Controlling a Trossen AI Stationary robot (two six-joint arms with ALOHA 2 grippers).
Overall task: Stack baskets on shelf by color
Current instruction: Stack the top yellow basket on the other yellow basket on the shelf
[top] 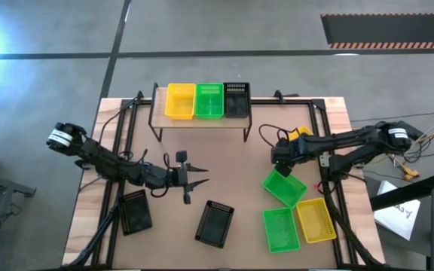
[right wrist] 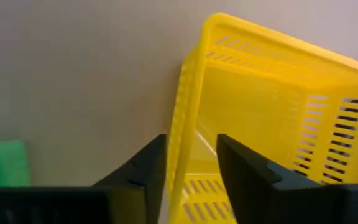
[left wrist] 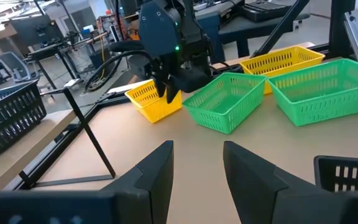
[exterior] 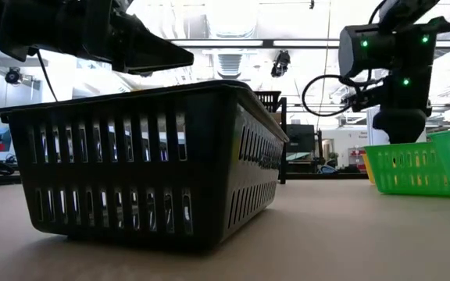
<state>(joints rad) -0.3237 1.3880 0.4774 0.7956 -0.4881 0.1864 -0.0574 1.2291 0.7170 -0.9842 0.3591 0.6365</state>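
On the shelf (top: 200,120) at the far edge of the bench (top: 232,162), one yellow basket (top: 179,100), one green basket (top: 209,100) and one black basket (top: 236,99) are set side by side, apparently as the base of each colour's stack. The remaining baskets are grouped loosely by colour on the bench: two black ones, a nearer-left basket (top: 136,211) and a middle basket (top: 215,223), lie on the left arm's side, while two green baskets (top: 282,229) and a yellow one (top: 315,219) lie on the right arm's side, so each arm is given its own supply.

A further small yellow basket (right wrist: 272,99) is seen just beside the right end effector (right wrist: 191,165), whose fingers are spread, with the basket's rim wall lying in the gap between them; it looks positioned for a pinch on that wall, though no grip is yet made. From above, the right arm is stretched across from the bench's right edge, its wrist bent down over that spot behind the green baskets.

The left end effector (top: 194,181) is held open and empty above the bench's centre, between the shelf and the middle black basket. The left arm is extended high from the left edge, fingers pointed towards the right arm's side.
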